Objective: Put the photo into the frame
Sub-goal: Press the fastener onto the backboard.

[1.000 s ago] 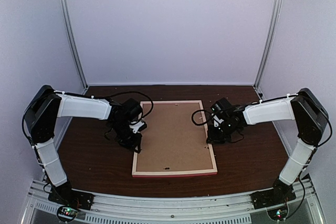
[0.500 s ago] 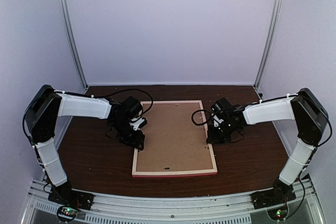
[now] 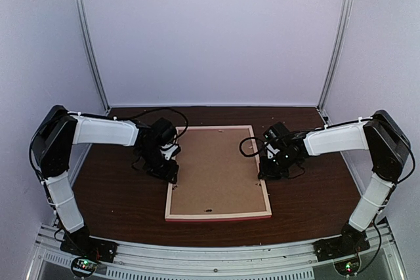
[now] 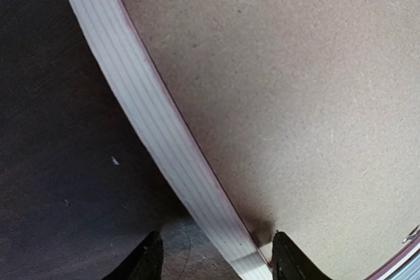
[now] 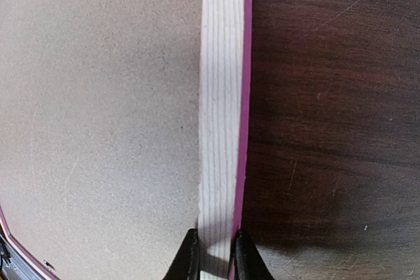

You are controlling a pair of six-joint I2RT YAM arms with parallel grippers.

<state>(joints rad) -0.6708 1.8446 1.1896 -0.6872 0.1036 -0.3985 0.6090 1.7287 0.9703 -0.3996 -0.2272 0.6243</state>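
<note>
The frame [image 3: 172, 195] lies face down in the middle of the table, its brown backing board [image 3: 220, 172] facing up. The photo is hidden from every view. My left gripper [image 3: 169, 174] stands open at the frame's left edge. In the left wrist view its fingers [image 4: 152, 254] straddle the pale rail [image 4: 151, 122], apart from it on both sides. My right gripper [image 3: 264, 174] is shut on the frame's right edge. In the right wrist view the right gripper [image 5: 215, 246] pinches the pale rail with its pink lip [image 5: 222, 96].
Dark wood table [image 5: 328, 129] surrounds the frame. White walls and two metal posts [image 3: 88, 44] close off the back and sides. A metal rail [image 3: 210, 260] with the arm bases runs along the near edge. Small black tabs [image 3: 209, 211] dot the backing board's rim.
My left gripper has opened and drawn slightly toward the back along the frame's left edge. The right gripper and the frame have not moved.
</note>
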